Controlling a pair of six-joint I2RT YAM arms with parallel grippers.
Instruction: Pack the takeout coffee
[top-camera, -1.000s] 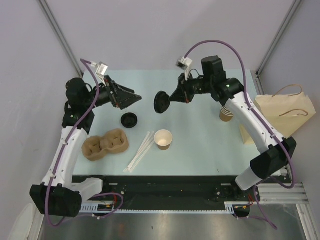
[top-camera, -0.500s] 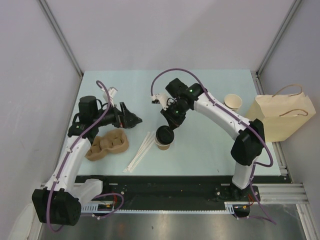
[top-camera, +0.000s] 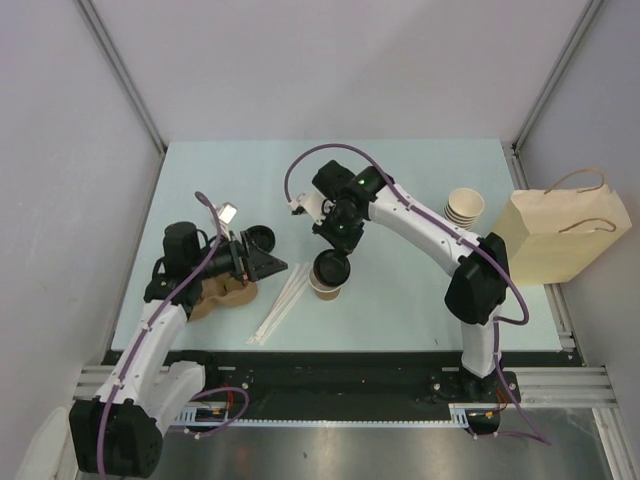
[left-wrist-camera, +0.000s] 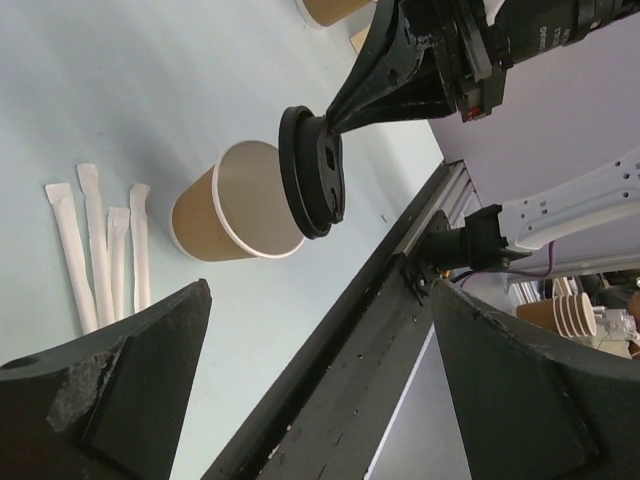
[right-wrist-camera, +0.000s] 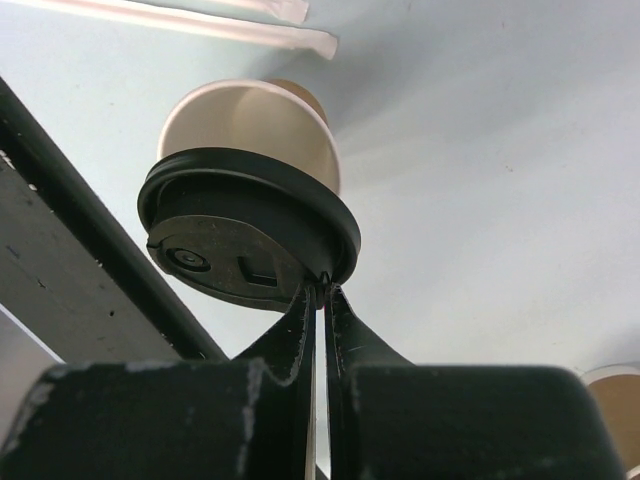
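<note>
Top view first: the pale blue-green table (top-camera: 400, 180) fills the floor of a booth of plain grey-white walls, with a black rail (top-camera: 340, 375) along its near edge. The kraft paper bag (top-camera: 560, 235) stands well off to the right-arm side of the paper cup (top-camera: 320, 288), at the table's edge. The brown pulp carrier (top-camera: 222, 294) lies on the other side of the cup, half under the left arm. A stack of lidless cups (top-camera: 465, 206) sits beyond the cup, toward the bag.

Right gripper (top-camera: 334, 252) hangs over the cup, pinched tight on the rim of the black lid (top-camera: 330, 268). From above the lid hides the cup's mouth. The left wrist camera tells more: the lid (left-wrist-camera: 312, 172) is tilted at the open mouth, not seated, the cup (left-wrist-camera: 210, 215) upright on the table. The right wrist view shows the jaws clamping the lid's edge (right-wrist-camera: 250, 240).

Left gripper (top-camera: 268, 262) is beside the cup, spread wide, its fingers (left-wrist-camera: 130, 380) holding nothing. A loose second lid (top-camera: 258, 239) sits just behind it. Wrapped straws (top-camera: 285, 300) lie between carrier and cup.
</note>
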